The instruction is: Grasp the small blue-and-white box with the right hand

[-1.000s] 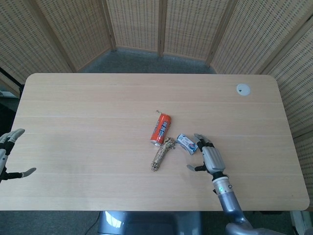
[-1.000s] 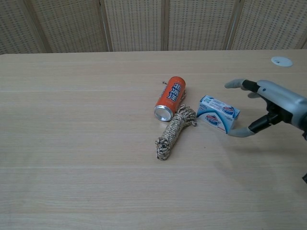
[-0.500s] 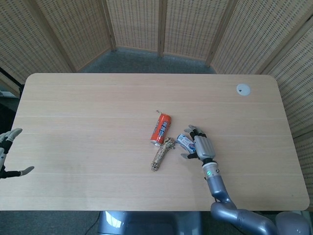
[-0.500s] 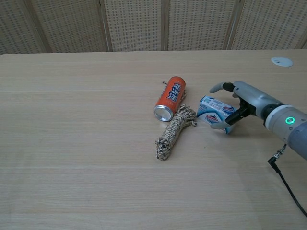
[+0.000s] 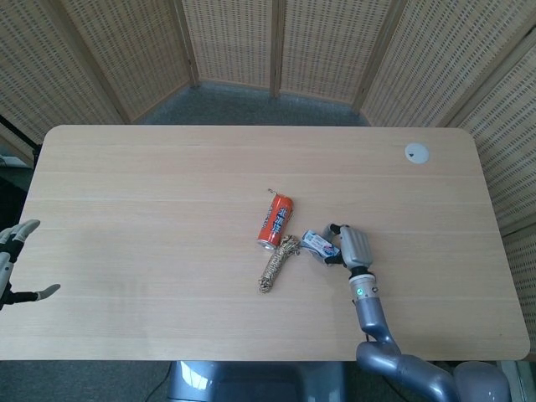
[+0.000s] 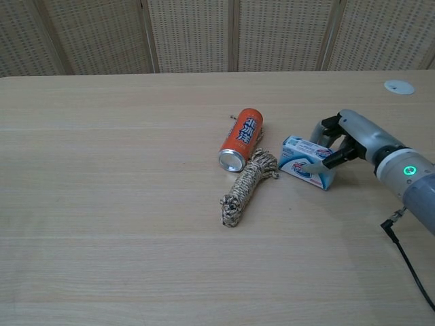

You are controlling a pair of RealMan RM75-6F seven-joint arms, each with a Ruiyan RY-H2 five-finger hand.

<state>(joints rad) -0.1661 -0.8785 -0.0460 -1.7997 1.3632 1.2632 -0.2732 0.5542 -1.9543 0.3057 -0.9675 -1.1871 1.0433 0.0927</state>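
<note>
- Head view: blue-and-white box (image 5: pixel 319 244) at table (image 5: pixel 151 193) centre-right, right of rope bundle (image 5: pixel 279 263); right hand (image 5: pixel 349 248) clasps it. Left hand (image 5: pixel 12 266) at left edge, fingers spread, empty.
- Chest view: right hand (image 6: pixel 343 139) wraps the box (image 6: pixel 307 162), near-right of orange can (image 6: pixel 242 139).

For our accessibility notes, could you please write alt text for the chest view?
The right hand closes around a blue-and-white box on a wooden table. Left of the box lie a rope bundle and an orange can.

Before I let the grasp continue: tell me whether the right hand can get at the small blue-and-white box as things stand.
Likely yes. The right hand is already at the blue-and-white box, fingers wrapped over its right end. The rope bundle lies on its other side, out of the way.
</note>
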